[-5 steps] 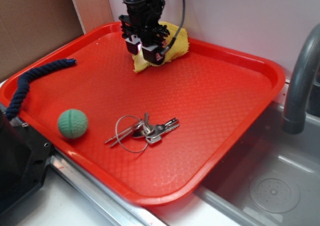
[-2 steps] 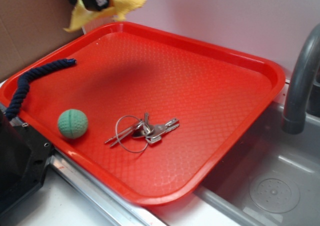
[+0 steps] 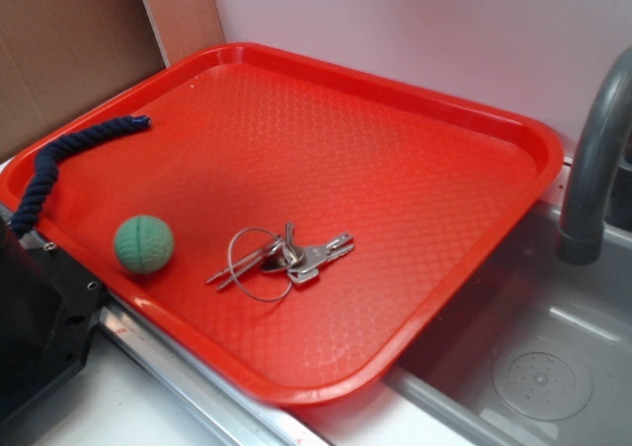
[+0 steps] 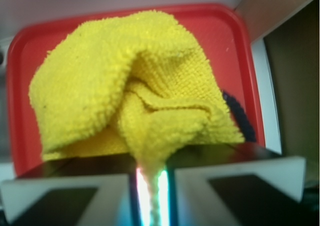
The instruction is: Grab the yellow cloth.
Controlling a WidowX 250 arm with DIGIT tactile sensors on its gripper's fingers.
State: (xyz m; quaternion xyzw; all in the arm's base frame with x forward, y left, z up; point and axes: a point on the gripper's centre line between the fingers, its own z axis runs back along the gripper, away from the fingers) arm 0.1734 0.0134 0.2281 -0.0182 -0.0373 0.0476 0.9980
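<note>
Cloth (image 4: 125,86), yellow and bunched, hangs pinched in the closed end effector (image 4: 150,186) above the red tray (image 4: 20,111).

A pale wall (image 3: 415,32) stood behind the scene, with brown cardboard (image 3: 69,61) at the left. A steel sink (image 3: 533,367) lay at the right under a grey faucet (image 3: 592,170). Light was soft and even.
</note>
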